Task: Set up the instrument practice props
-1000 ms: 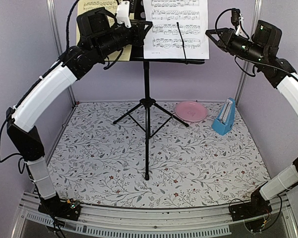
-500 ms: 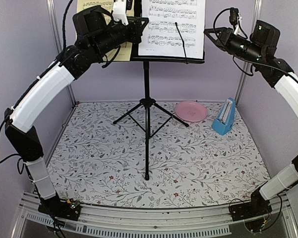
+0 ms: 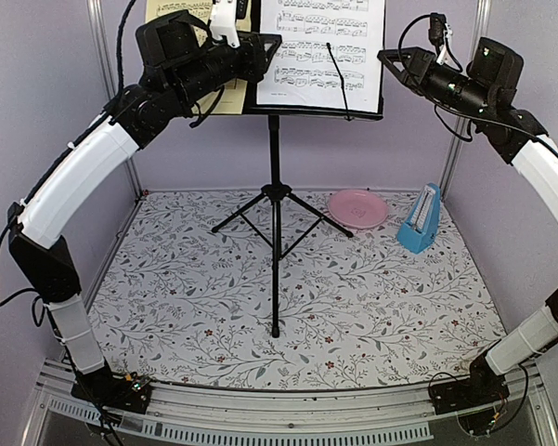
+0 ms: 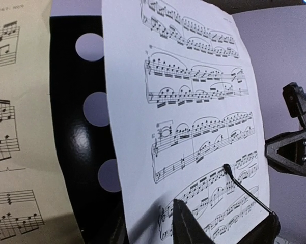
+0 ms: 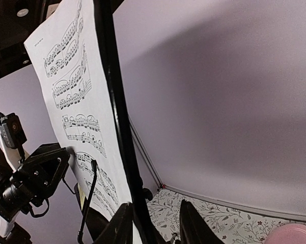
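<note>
Top external view takes in the whole set-up. On the far left, the pale-yellow sheet (image 3: 172, 11) leans on the desk of the music stand (image 3: 275, 186), half hidden by the left arm. The left tool (image 4: 225, 229) faces the desk with its fingers partly open on either side of the lower part of the white sheet (image 3: 320, 46), nipping nothing that I can see. That sheet stands upright on the ledge, with a thin wire retainer (image 3: 339, 79) lying across it.

Both sheets look feather-light and floppy, and a hard pinch would likely crease them. A gentle grip on a free edge or corner seems best, sliding the paper along the ledge rather than pulling against the wire.

The stand is stiff metal, but it is tall on a narrow tripod and, I would judge, top-heavy — a sideways shove at desk height could rock it. Its rim or pole is the safe place to hold.

At the desk's right edge, the right tool (image 5: 158, 226) has one finger on each side of the black rim, with a gap showing; it looks parted, not clamped.

Down on the worktop (image 3: 353, 307), right of the tripod feet, a pink plate (image 3: 357, 207) lies near the blue metronome (image 3: 420, 223). The metronome stands upright and apart from the stand — small and rigid, with tapering sides, so I would hold it low, near its base.
</note>
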### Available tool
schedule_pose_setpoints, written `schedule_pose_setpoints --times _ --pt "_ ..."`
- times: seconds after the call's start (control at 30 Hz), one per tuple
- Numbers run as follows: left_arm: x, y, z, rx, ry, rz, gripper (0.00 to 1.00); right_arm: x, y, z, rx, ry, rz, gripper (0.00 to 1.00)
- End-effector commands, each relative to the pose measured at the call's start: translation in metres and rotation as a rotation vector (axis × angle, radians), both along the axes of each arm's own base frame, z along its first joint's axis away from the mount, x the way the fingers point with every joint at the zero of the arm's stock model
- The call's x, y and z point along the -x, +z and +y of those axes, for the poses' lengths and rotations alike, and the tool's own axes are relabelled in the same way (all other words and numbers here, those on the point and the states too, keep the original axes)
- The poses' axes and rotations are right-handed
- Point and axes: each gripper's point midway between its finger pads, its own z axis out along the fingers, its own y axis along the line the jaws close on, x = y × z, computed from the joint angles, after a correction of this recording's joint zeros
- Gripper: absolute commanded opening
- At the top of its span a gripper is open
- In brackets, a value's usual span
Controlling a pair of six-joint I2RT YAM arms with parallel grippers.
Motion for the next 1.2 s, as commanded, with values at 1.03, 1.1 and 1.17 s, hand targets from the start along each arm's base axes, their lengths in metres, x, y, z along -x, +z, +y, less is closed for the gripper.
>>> schedule_pose_setpoints --times 1.03,1.1,1.17 --pt "0.042 -0.055 0.078 -0.132 0.183 0.285 0.38 0.036 -0.015 -0.029 0.005 -0.066 -0.022 0.81" --pt "0.040 -0.065 0.075 -0.153 0.184 0.312 0.36 0.038 -0.017 -0.030 0.007 -0.068 -0.021 0.81" --pt "0.038 -0.073 0.074 -0.160 0.192 0.335 0.33 0.038 -0.019 -0.031 0.009 -0.071 -0.020 0.81"
